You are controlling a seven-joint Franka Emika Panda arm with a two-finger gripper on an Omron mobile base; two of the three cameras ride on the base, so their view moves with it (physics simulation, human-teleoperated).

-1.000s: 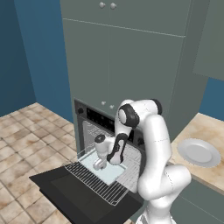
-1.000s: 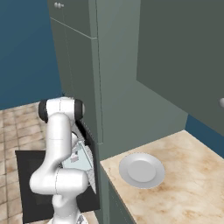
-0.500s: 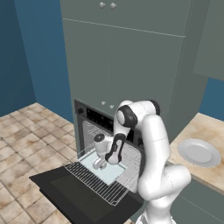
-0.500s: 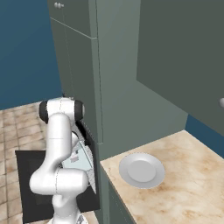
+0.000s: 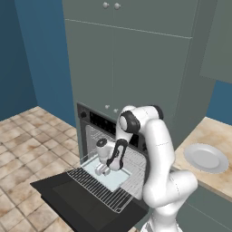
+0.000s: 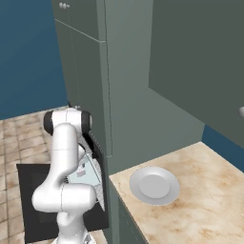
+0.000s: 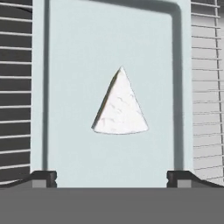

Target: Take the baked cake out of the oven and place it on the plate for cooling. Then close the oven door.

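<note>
The baked cake (image 7: 120, 105), a small white wedge with a brown edge, lies on a pale blue tray (image 7: 109, 39) on the pulled-out wire rack (image 5: 106, 192). My gripper (image 7: 111, 178) hangs straight above the cake and is open. One dark fingertip (image 7: 43, 177) stands on each side and nothing is between them. In the left base view the gripper (image 5: 103, 170) sits low over the tray (image 5: 115, 177), in front of the black oven (image 5: 102, 121). The oven door (image 5: 81, 206) lies folded down flat. The round plate (image 5: 206, 157) rests on the counter to the right, also seen from the other side as the plate (image 6: 154, 185).
Tall grey cabinets (image 5: 136, 68) rise above the oven. The beige stone counter (image 6: 200, 209) carries the plate. Tiled floor (image 5: 27, 149) spreads to the left of the open door. The wire rack (image 7: 15, 87) shows on both sides of the tray.
The hand has shifted slightly left over the tray. The jaws stay wide and the cake has not moved.
</note>
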